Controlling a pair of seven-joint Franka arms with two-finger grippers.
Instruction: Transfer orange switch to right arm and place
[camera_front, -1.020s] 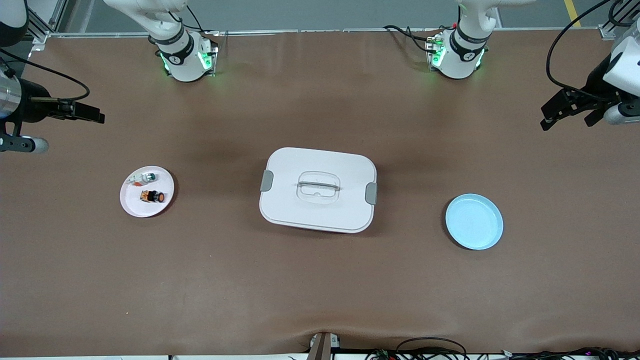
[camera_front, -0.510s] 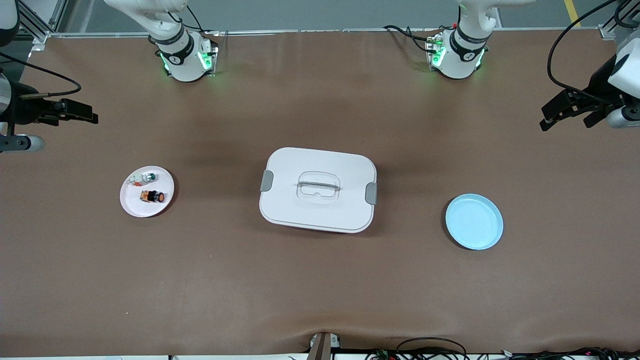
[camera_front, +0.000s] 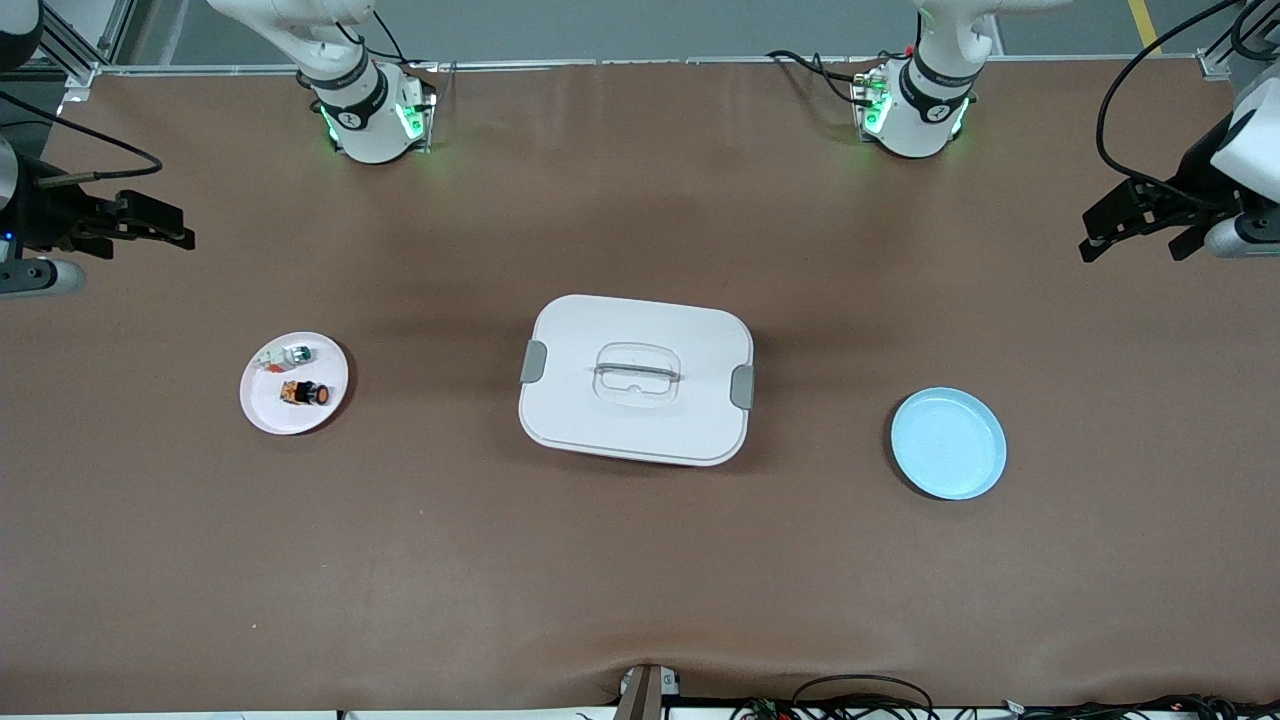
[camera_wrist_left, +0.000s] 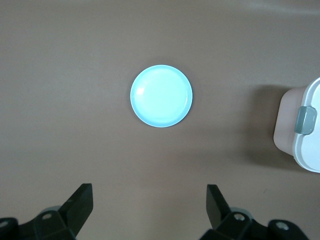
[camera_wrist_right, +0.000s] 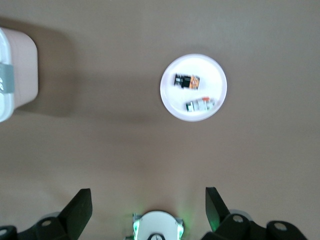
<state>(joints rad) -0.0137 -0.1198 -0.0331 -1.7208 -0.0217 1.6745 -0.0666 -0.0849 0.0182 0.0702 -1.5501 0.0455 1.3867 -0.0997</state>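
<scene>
The orange switch (camera_front: 306, 393), black-bodied with an orange cap, lies on a small white plate (camera_front: 268, 408) toward the right arm's end of the table. It also shows in the right wrist view (camera_wrist_right: 186, 81) on that plate (camera_wrist_right: 172, 102). My right gripper (camera_front: 172, 226) is open and empty, up in the air over bare table near its end of the table, well apart from the plate. My left gripper (camera_front: 1096, 232) is open and empty over the left arm's end of the table. Both grippers show open in their wrist views, the right (camera_wrist_right: 147, 205) and the left (camera_wrist_left: 148, 202).
A small white part with a green cap (camera_front: 292, 355) shares the white plate. A white lidded box (camera_front: 637, 380) with grey latches sits mid-table. A light blue plate (camera_front: 948, 443) lies toward the left arm's end and shows in the left wrist view (camera_wrist_left: 161, 96).
My right gripper has drawn back slightly toward its end of the table. The left gripper has barely shifted. Nothing on the table moved.
</scene>
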